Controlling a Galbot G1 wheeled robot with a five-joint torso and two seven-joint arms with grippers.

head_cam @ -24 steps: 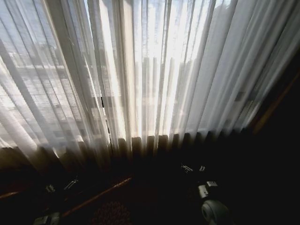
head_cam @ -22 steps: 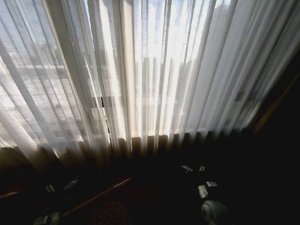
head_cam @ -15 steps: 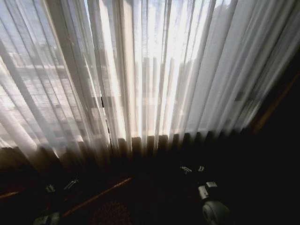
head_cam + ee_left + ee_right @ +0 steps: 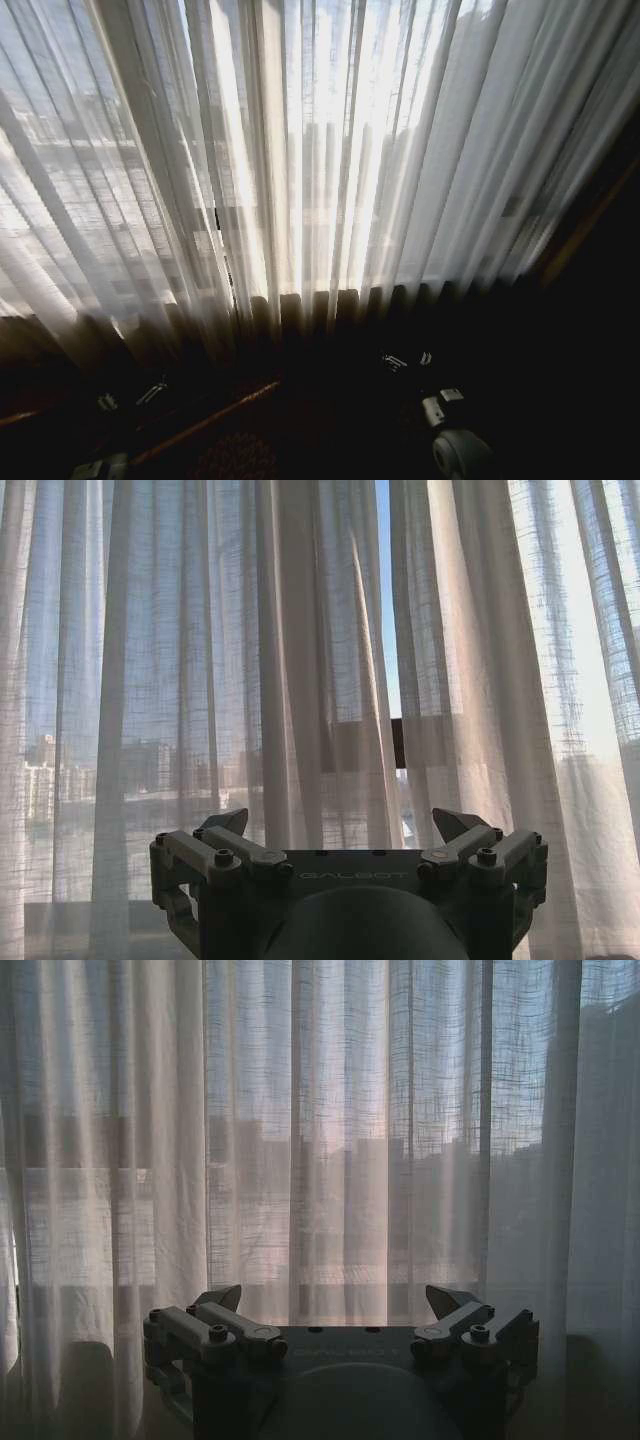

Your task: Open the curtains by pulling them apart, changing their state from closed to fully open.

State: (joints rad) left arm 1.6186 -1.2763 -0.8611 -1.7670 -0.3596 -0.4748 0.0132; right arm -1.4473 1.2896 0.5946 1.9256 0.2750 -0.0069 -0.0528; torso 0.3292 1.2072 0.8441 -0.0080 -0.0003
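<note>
Both arms are being held low in front of the robot, in the dark strip below the window. The left pincer is being kept down at the left of the head view, and the right pincer is being held a little higher at the right, farther from the fabric's lower edge. In each wrist view the pincer is being pointed straight at the curtains, the left pincer and the right pincer each being held wide open with nothing gripped and a clear gap being left between fingertips and cloth.

The curtains are being seen hanging closed across the whole window, their pleats being lit from behind. In the left wrist view a narrow slit is being shown where two panels meet, with blue sky being let through it. In the right wrist view the panels are being seen hanging in an unbroken pleated sheet. Dark open floor is being left free around both arms.
</note>
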